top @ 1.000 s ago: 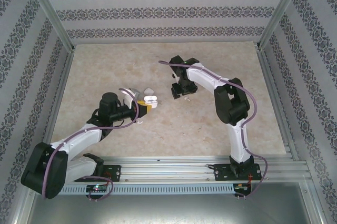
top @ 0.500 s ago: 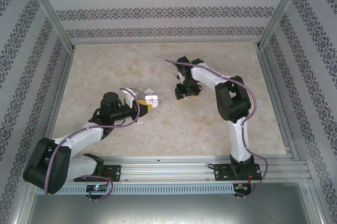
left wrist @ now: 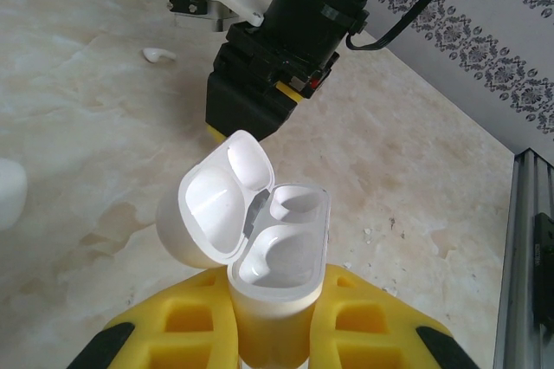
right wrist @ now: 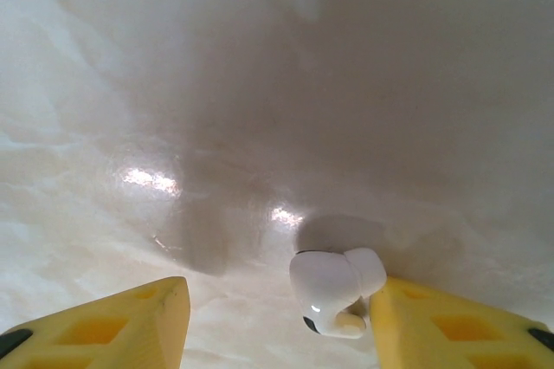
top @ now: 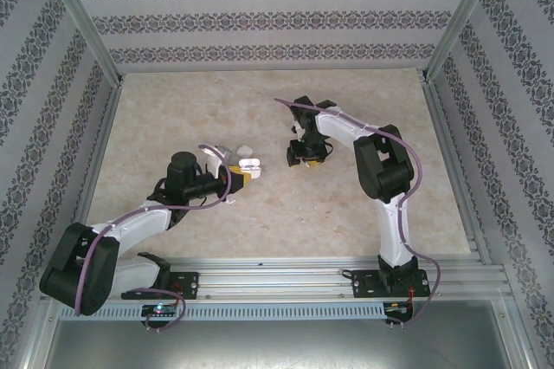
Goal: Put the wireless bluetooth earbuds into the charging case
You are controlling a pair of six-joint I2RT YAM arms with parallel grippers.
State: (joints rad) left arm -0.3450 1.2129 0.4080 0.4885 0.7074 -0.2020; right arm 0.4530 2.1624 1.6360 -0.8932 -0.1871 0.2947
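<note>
While left gripper (left wrist: 273, 327) clamps the open charging case (left wrist: 279, 239), both wells (left wrist: 275, 267) empty, right gripper (right wrist: 277, 317) straddles an earbud (right wrist: 333, 287) on the table (right wrist: 260, 83), jaws apart, not gripped yet; no insertion seen so far.

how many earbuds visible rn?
2. One earbud lies on the table between the fingers of the right gripper, beside one finger. Another earbud lies on the table past that gripper, seen from the left wrist. The open case looks empty; others may be hidden.
</note>
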